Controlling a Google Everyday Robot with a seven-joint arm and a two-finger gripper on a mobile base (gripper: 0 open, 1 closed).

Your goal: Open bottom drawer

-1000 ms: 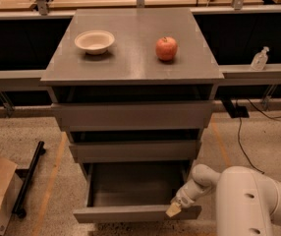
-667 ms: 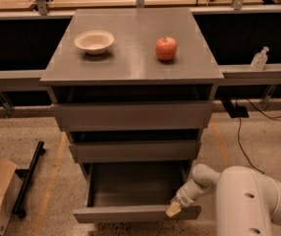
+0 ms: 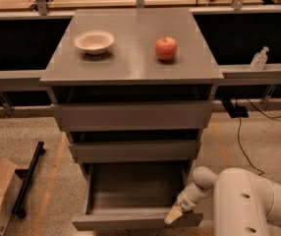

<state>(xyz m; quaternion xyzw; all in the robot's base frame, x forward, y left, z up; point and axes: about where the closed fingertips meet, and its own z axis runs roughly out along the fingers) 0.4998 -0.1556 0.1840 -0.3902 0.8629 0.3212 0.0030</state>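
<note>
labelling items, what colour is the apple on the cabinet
The apple is red, camera view. The gripper is at the front right of the bottom drawer.

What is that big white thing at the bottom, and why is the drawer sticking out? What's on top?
The big white thing is a robot's arm. The robot rolls around on wheels and has just this one arm. At the arm's tip is its gripper, a sort of pinching hand.

There is only one camera view. It looks down from above at the front of a grey cabinet with three drawers.

The robot's job is to open the bottom drawer. That drawer is out now, and you can see its plain grey inside with nothing in it. The gripper is at the right end of the drawer's front edge. It carries no loose thing.

On top of the cabinet sit a white bowl on the left and a red apple on the right, apart from each other.
</note>
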